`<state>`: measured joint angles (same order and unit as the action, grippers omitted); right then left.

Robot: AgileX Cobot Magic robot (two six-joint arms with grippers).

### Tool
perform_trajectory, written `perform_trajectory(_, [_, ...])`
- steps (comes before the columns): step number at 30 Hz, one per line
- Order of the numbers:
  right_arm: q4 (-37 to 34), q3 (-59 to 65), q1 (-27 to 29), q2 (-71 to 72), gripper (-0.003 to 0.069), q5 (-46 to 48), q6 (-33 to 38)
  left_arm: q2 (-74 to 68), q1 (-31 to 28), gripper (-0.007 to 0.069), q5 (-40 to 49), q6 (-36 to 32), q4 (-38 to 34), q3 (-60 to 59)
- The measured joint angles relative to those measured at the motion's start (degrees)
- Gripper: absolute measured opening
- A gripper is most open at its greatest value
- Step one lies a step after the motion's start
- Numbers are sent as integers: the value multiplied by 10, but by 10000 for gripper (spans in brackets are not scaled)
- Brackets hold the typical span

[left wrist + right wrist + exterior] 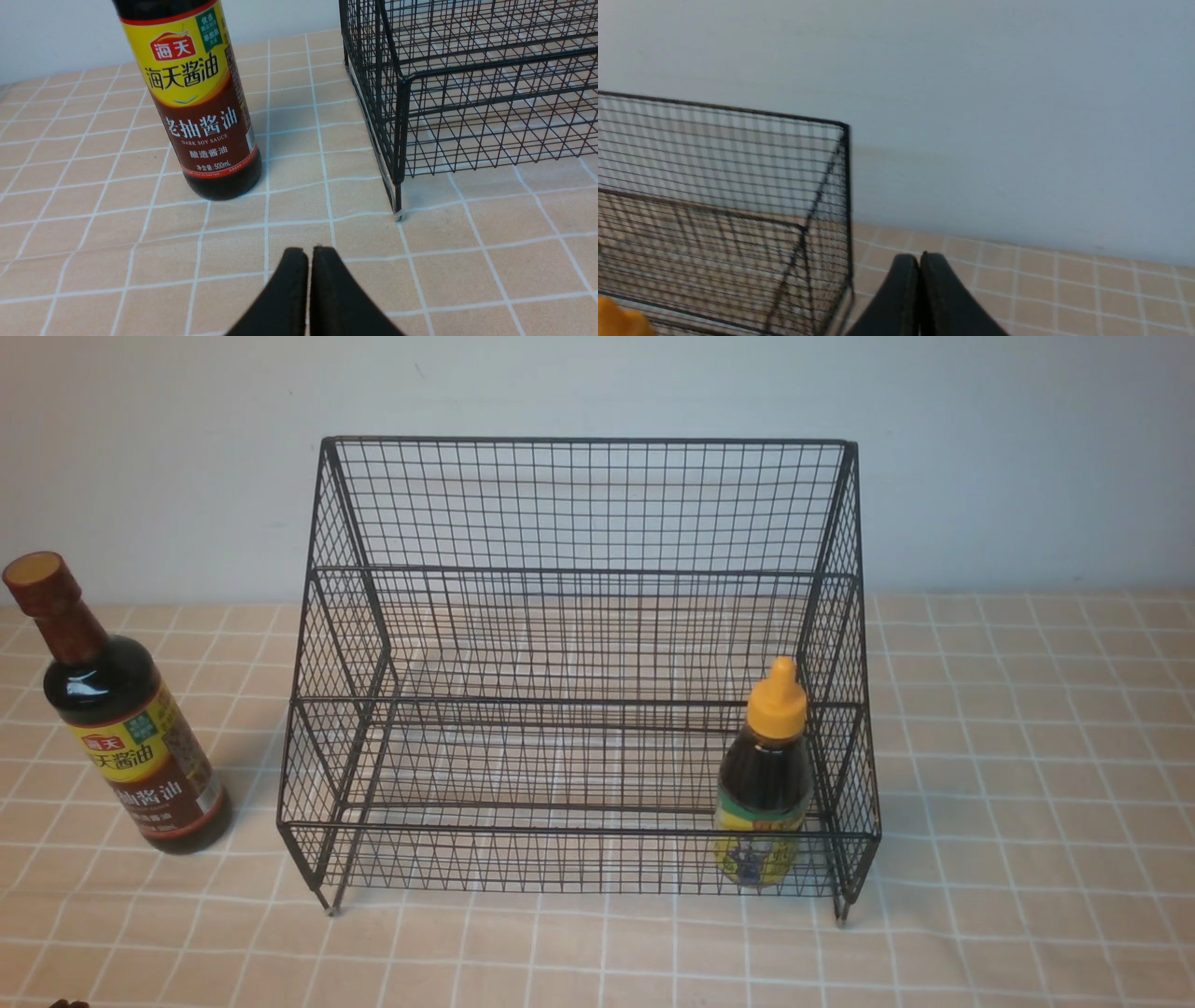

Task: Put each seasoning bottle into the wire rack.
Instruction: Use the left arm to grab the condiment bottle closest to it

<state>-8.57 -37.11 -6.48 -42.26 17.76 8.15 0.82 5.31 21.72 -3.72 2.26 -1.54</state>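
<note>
Standing upright: two glossy dark bottles, tall flat-capped bottle point(131, 737) at frame left outside one black wire-mesh rack point(579, 504), squat pointed-cap bottle point(764, 784) sitting inside, lower right. Left pincer point(309, 254), right pincer point(919, 259) both clenching on nothing.

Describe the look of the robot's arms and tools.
Only the tool tips show. The left tool has two matte black fingers, broad at the base, tapering to rounded tips. The right tool looks the same. No cables or markings show; the arms themselves cannot be made out.

Closed left gripper point(308, 254), tall soy bottle point(201, 116) beside wire rack point(467, 93)
</note>
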Motion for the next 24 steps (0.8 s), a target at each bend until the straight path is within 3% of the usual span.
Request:
perform_trajectory(6, [23,164,73,148,-13,-21,2,0,0,-7,0,0,0,0])
perform_trajectory(13, [30,359,82,314,-13,-18,2,0,0,-7,0,0,0,0])
perform_trajectory(18, [34,385,82,412,-13,29,2,0,0,-7,0,0,0,0])
perform_trajectory(24, [34,384,82,428,-13,34,2,0,0,-7,0,0,0,0])
